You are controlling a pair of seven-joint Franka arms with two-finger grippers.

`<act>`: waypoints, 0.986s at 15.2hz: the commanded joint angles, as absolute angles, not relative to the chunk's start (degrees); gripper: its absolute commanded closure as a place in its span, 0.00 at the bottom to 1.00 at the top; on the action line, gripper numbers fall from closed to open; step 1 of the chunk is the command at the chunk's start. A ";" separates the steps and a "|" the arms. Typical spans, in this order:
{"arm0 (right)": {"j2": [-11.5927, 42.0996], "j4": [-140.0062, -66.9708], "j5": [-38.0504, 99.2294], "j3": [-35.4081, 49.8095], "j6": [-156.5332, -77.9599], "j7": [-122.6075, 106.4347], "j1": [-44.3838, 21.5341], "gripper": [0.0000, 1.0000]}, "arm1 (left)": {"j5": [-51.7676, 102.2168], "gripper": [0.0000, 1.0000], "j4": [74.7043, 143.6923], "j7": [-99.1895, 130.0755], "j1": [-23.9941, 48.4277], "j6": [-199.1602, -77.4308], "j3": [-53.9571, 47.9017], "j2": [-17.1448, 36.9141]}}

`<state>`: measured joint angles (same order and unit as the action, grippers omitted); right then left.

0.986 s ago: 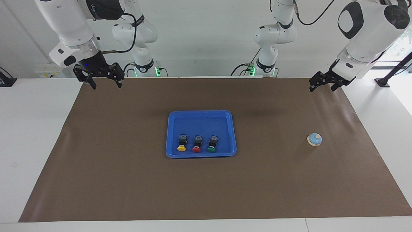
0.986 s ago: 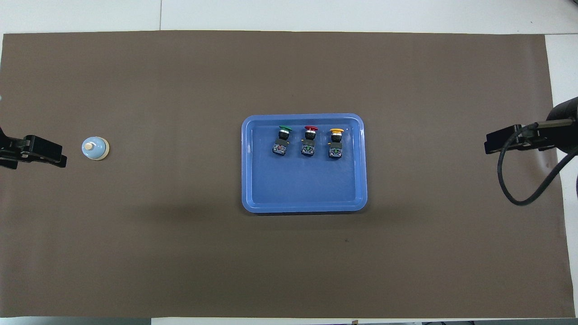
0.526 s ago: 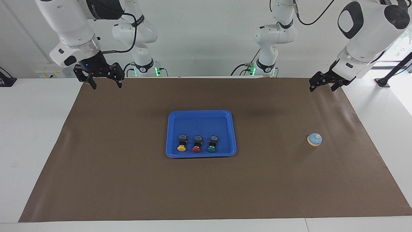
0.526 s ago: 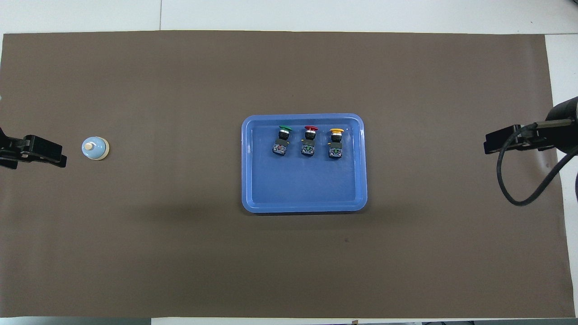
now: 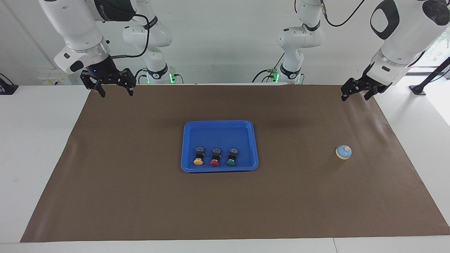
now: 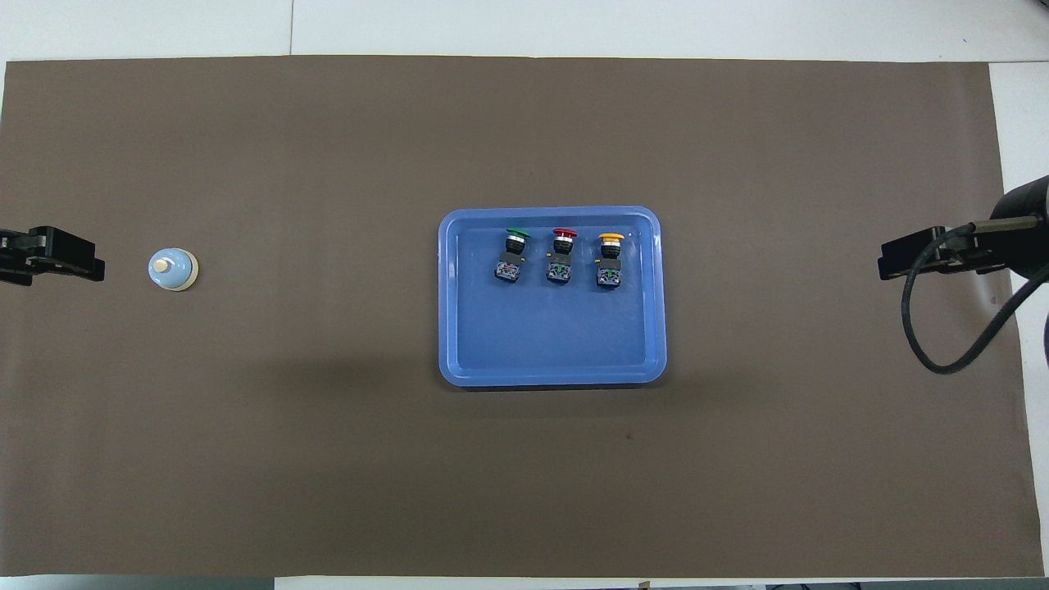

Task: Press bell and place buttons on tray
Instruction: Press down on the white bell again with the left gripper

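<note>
Overhead view cuts off left gripper (image 6: 57, 256) beside bell (image 6: 172, 269).

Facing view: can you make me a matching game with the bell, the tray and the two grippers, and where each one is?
Things:
1. small light-blue dome bell with cream rim
2. bright-blue rectangular plastic tray
3. left gripper
4. right gripper

Places:
A. holds three push-buttons in a row
B. in the air over the mat's edge at the right arm's end
C. alone on the brown mat toward the left arm's end
D. in the air over the mat's edge at the left arm's end

Pairs: 1-C, 2-A, 3-D, 4-B
</note>
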<state>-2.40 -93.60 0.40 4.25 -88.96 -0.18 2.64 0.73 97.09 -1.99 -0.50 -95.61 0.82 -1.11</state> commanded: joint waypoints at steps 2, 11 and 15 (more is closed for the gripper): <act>-2.29 -93.34 1.32 4.75 -88.07 -1.14 3.60 0.00 | 0.62 1.00 103.70 -1.84 -3.51 -105.71 0.88 -0.71; -2.29 -93.34 1.32 4.75 -88.07 -1.14 3.60 0.00 | 0.62 1.00 110.39 -5.71 -6.68 -128.32 0.88 12.81; -2.29 -93.34 1.32 4.75 -88.07 -1.14 3.60 0.00 | 0.53 1.00 111.88 -5.89 -6.50 -129.72 0.88 14.06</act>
